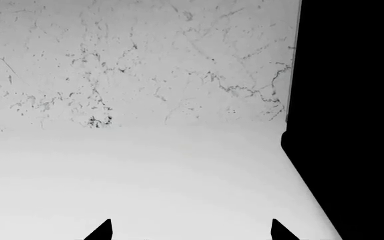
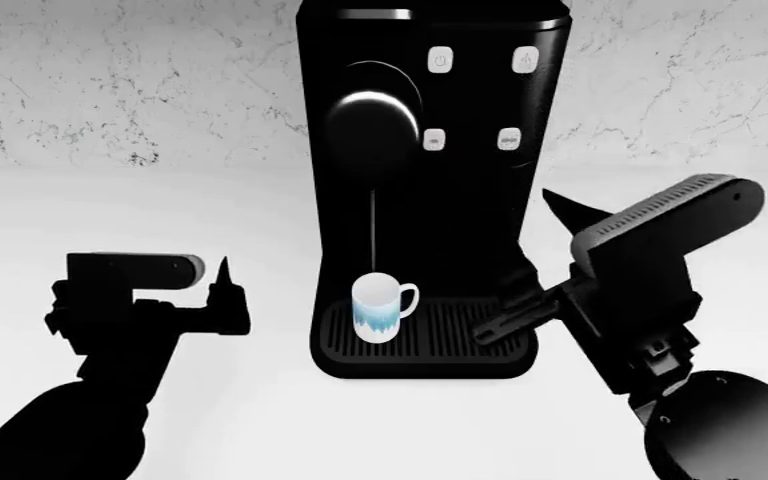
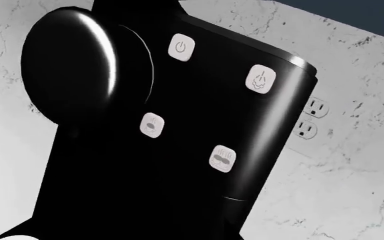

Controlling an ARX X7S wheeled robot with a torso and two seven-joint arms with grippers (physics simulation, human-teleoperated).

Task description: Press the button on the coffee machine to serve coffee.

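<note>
Right gripper: the right gripper [image 2: 544, 250] hangs near the coffee machine's [image 2: 424, 130] front right; its two fingertips stand apart, gripping nothing.
Left gripper: the left gripper [image 2: 231, 295] rests low over the counter [image 2: 224, 420], well left of the machine; fingertips parted, empty.
Machine: upright at the counter's back, four white buttons [image 3: 181, 47] facing the right wrist camera.
Coffee: a thin dark stream [image 2: 373, 230] already falls from the dome into the mug [image 2: 381, 308] on the drip tray.
Advice: likely little remains; if pressing again, come straight in with one fingertip, clear of the mug.

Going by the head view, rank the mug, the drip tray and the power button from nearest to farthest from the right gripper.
From the right gripper:
1. Drip tray, just beside the lower finger.
2. Mug, on the tray's left part, under the coffee stream.
3. Power button, top of the coffee machine.
</note>
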